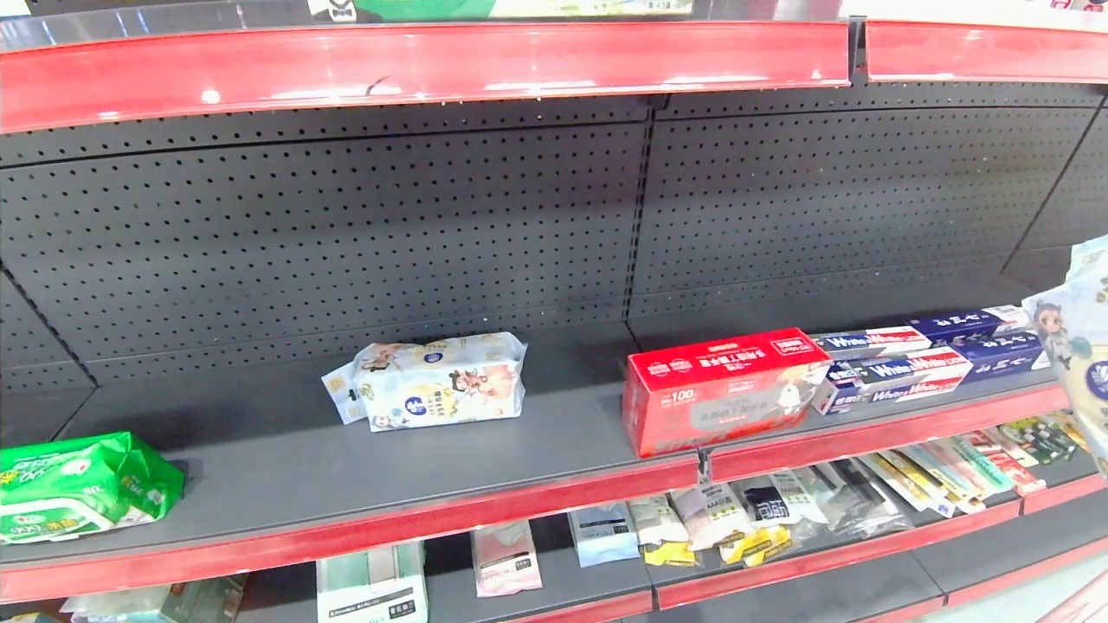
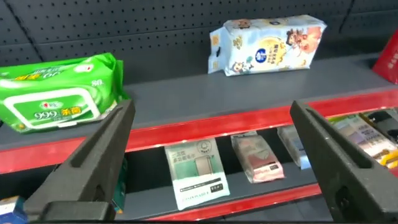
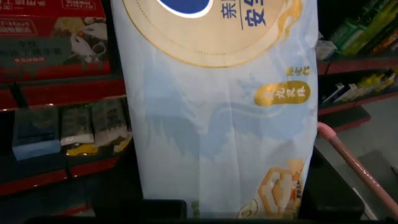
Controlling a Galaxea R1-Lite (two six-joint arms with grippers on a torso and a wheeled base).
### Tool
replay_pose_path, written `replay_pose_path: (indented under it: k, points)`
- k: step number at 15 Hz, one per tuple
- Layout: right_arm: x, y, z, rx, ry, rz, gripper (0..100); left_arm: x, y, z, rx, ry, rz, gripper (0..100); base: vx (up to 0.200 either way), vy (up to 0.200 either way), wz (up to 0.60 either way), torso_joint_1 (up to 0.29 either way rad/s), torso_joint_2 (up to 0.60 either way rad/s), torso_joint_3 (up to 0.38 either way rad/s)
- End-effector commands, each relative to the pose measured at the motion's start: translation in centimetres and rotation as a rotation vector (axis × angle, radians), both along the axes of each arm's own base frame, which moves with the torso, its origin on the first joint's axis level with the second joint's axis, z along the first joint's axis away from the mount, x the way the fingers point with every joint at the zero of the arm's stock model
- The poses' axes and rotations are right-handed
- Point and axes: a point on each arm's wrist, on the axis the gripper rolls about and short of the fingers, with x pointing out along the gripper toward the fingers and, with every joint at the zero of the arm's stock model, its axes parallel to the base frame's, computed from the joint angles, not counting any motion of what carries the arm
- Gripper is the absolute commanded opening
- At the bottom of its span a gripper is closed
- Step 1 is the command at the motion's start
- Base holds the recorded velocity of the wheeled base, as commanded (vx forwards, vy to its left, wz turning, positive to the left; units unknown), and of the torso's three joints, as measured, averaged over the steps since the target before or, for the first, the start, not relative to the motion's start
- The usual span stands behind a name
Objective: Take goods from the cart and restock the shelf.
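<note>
A pale blue tissue pack with a cartoon print is held in my right gripper, which is shut on its lower end; the same pack shows at the far right of the head view, in front of the shelf. A matching tissue pack lies on the middle of the grey shelf board. My left gripper hangs open in front of the shelf's red front edge, with nothing between its fingers.
A green wipes pack lies at the shelf's left end. A red box and blue boxes fill the right part. Small packets lie on the lower shelf. A pink bar runs beside the held pack.
</note>
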Motion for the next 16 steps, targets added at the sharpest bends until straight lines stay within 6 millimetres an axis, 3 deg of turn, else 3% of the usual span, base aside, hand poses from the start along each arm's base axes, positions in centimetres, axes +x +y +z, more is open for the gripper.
replay_pose_path:
  k: [1, 2, 3, 4, 5, 6, 9, 12, 16]
  points:
    - [-0.5, 0.1, 0.3, -0.009, -0.031, -0.006, 0, 0.1, 0.0, 0.7, 0.016, 0.008, -0.014, 100, 0.0, 0.0, 0.0, 0.0, 0.0, 0.0]
    - [-0.5, 0.1, 0.5, -0.01, -0.042, -0.008, 0, 0.4, 0.0, 5.5, -0.003, 0.013, -0.015, 100, 0.0, 0.0, 0.0, 0.0, 0.0, 0.0]
    - [-0.5, 0.1, 0.9, -0.013, -0.05, -0.008, 0, 2.3, 0.0, 9.9, -0.129, 0.086, 0.003, 100, 0.0, 0.0, 0.0, 0.0, 0.0, 0.0]
    - [-0.5, 0.1, 0.9, -0.014, -0.05, -0.008, 0, 3.2, 0.0, 11.1, -0.172, 0.104, 0.021, 100, 0.0, 0.0, 0.0, 0.0, 0.0, 0.0]
    - [-0.4, 0.1, 1.0, -0.016, -0.046, -0.015, 0, 5.6, 0.2, 12.2, -0.174, 0.184, 0.112, 100, 0.0, 0.0, 0.0, 0.0, 0.0, 0.0]
    - [-0.2, 0.0, 1.0, -0.013, -0.041, -0.021, 0, 9.0, 0.7, 12.2, -0.16, 0.274, 0.256, 100, 0.0, 0.0, 0.0, 0.0, 0.0, 0.0]
    - [-0.5, 0.1, 0.1, 0.023, -0.03, -0.031, 0, 14.8, 1.3, 10.5, -0.103, 0.423, 0.257, 100, 0.0, 0.0, 0.0, 0.0, 0.0, 0.0]
    - [-0.6, 0.0, -0.3, 0.034, -0.018, -0.045, 0, 18.2, 2.5, 9.4, -0.026, 0.47, 0.021, 100, 0.0, 0.0, 0.0, 0.0, 0.0, 0.0]
    - [-0.6, 0.0, -1.3, 0.044, 0.016, -0.045, 0, 23.9, 7.2, 6.8, 0.133, 0.434, -0.298, 100, 0.0, 0.0, 0.0, 0.0, 0.0, 0.0]
